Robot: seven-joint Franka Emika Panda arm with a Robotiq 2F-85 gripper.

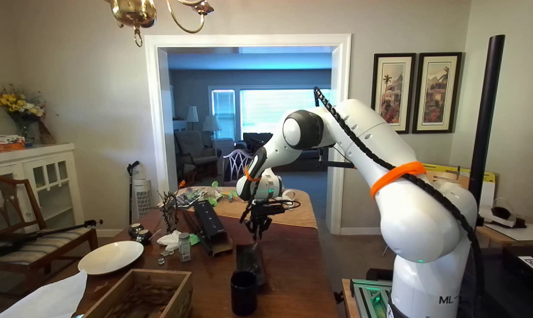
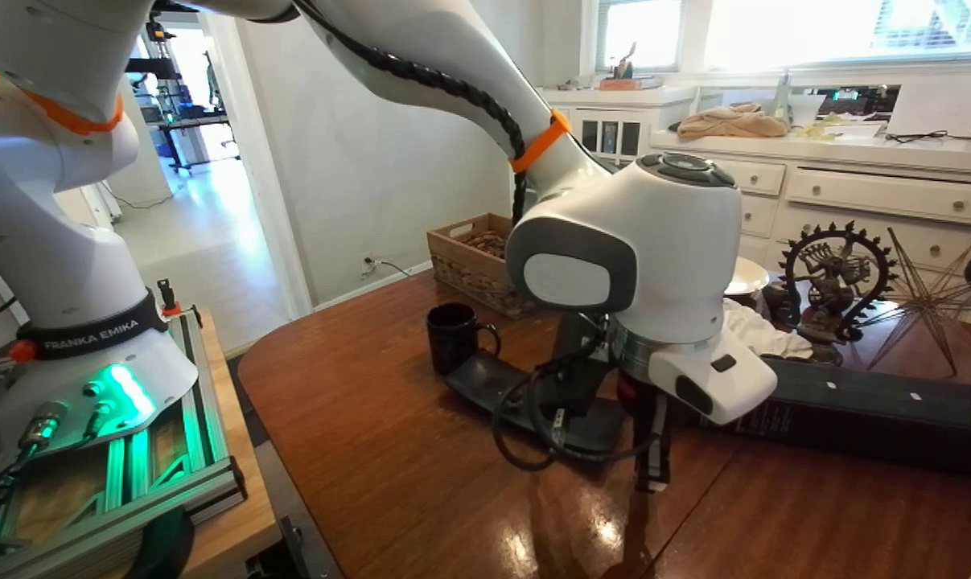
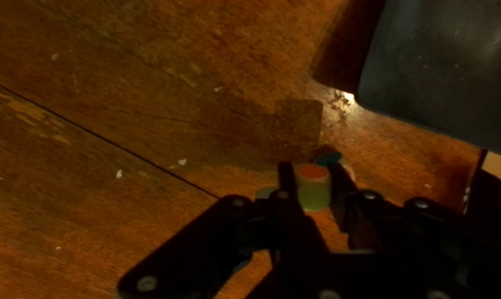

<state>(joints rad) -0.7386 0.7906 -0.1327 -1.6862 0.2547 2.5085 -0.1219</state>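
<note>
Wood counter: your claw is pinching a small cylinder

You have it gripped from both sides in the wrist view: orange top, greenish lower part, picture dark and soft there. It fills the gap, jaws nearly together on it. Claw points down, low over the counter, cylinder at its tips; can't tell whether the cylinder's underside touches wood.

Around your grip: blue-topped piece just beside it, partly behind the claw. Pale piece on the opposite side, mostly hidden by the claw. Can't tell if either touches the cylinder.

Nearest larger item to you: black tray, near the claw but apart from it. Black mug stands upright at the tray's far end in both exterior views; mug-to-tray contact unclear.

Off to one side of the mug you've got a wooden crate with brown contents, white plate near it. Long black box lies near the claw, glass jar upright near the box, crumpled white cloth just beside the jar. Further along: dark ring-framed figurine and a wire star.

Backdrop: white door frame onto a blue-lit room, two framed prints beside it, brass chandelier overhead.
</note>
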